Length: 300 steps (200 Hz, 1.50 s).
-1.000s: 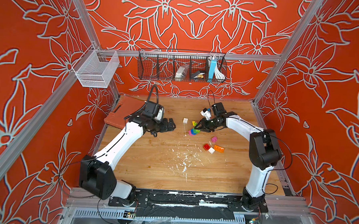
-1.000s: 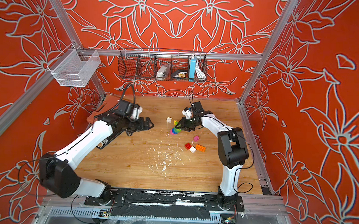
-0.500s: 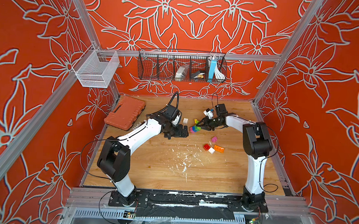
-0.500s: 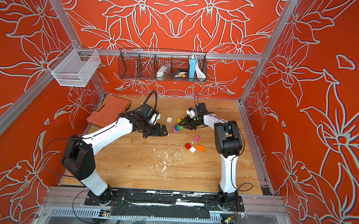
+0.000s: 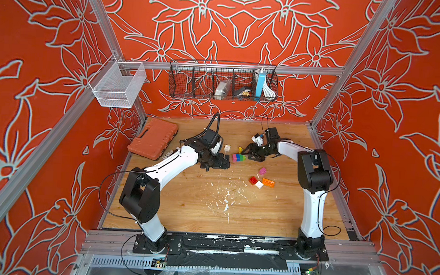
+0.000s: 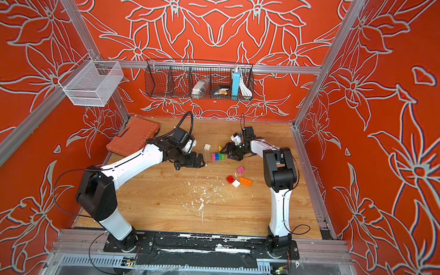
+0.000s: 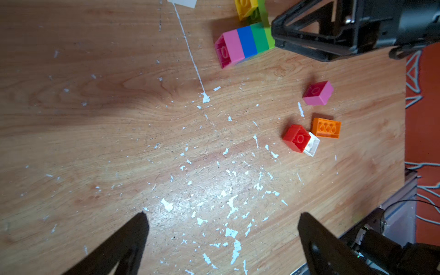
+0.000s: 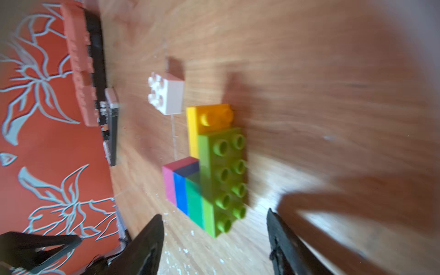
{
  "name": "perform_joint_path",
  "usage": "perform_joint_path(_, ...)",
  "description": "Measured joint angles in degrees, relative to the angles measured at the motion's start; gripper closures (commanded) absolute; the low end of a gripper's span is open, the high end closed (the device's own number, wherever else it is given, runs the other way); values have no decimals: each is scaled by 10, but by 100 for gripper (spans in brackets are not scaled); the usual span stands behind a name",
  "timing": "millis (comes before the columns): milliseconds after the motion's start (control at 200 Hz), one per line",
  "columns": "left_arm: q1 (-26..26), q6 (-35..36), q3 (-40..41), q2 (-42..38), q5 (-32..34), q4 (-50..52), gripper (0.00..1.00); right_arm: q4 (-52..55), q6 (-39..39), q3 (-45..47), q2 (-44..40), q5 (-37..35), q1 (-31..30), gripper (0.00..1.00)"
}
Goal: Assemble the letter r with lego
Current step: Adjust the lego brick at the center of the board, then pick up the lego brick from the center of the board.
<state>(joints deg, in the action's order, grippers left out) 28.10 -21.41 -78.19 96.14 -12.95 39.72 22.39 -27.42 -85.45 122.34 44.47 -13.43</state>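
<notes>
Nearest the front rail, the wooden table (image 5: 197,213) is scattered with white flecks (image 5: 226,199). Just beyond them, toward the right arm's side, lie three loose legos: a red brick (image 5: 253,180) touching a small white brick (image 5: 259,185), with an orange brick (image 5: 268,182) just beside them. A loose pink brick (image 5: 262,171) sits a little farther back, apart from that cluster. Farther in, near the middle of the table, the left gripper (image 5: 221,163) hangs well above the wood with its claw spread wide and nothing between the fingers (image 7: 133,238). Just past it lies the joined piece (image 5: 238,157), resting on its side: pink, blue and green bricks stacked against one end of a long lime brick (image 8: 221,181), and a yellow brick (image 8: 207,119) fixed at the lime brick's other end. The right gripper (image 5: 247,154) is at the lime end of this piece, its claw parted and gripping nothing. One finger comes right up to the lime brick, though whether it touches cannot be told. A white studded brick (image 5: 227,148) stands alone just behind the joined piece. In the far left corner rests a ribbed orange case (image 5: 153,139). On the back wall hangs a black wire basket (image 5: 222,82), and a white mesh basket (image 5: 119,84) hangs from the left frame.
</notes>
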Motion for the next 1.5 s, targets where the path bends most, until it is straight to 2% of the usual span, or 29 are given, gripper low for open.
perform_joint_path(140,0,13,-48,38,41,21,3,18,10,60,-78,-69,1,30)
perform_joint_path(350,-1,35,-158,136,93,50,14,36,9,176,-296,-176,0,32)
perform_joint_path(485,-2,52,-260,229,117,65,18,50,6,224,-413,-206,-2,34)
perform_joint_path(625,-4,67,-365,323,134,78,21,73,4,254,-487,-216,-11,35)
perform_joint_path(766,-7,85,-456,401,145,81,24,91,3,261,-516,-222,-20,35)
perform_joint_path(971,-9,112,-522,458,157,83,27,104,5,261,-518,-231,-21,35)
perform_joint_path(1501,-12,148,-576,522,176,97,44,120,9,261,-517,-235,-21,38)
